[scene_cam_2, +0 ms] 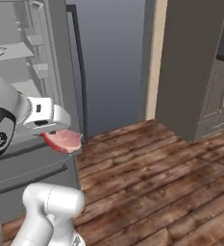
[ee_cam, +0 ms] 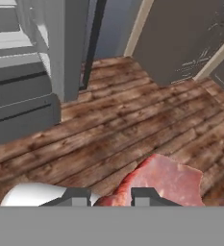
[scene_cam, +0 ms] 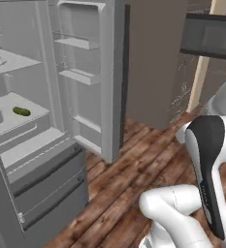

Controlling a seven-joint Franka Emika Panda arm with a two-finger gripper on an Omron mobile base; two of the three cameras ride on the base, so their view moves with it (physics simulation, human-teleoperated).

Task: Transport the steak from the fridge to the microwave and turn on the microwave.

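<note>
So the jaws are clamped on the steak (scene_cam_2: 63,140), and the gripper (scene_cam_2: 56,129) is holding it up in the air over the wooden floor (scene_cam_2: 152,178), just outside the fridge (scene_cam: 46,121). In the hand view the pink slab (ee_cam: 164,180) sticks out past the two dark fingertips (ee_cam: 144,197) with floorboards below it. The fridge door (scene_cam: 92,72) hangs wide open, shelves showing, and a little green pickle (scene_cam: 21,111) sits on one of the inner shelves. The microwave (scene_cam: 209,35) is mounted up high, well off to the right of the fridge, door wide open.
</note>
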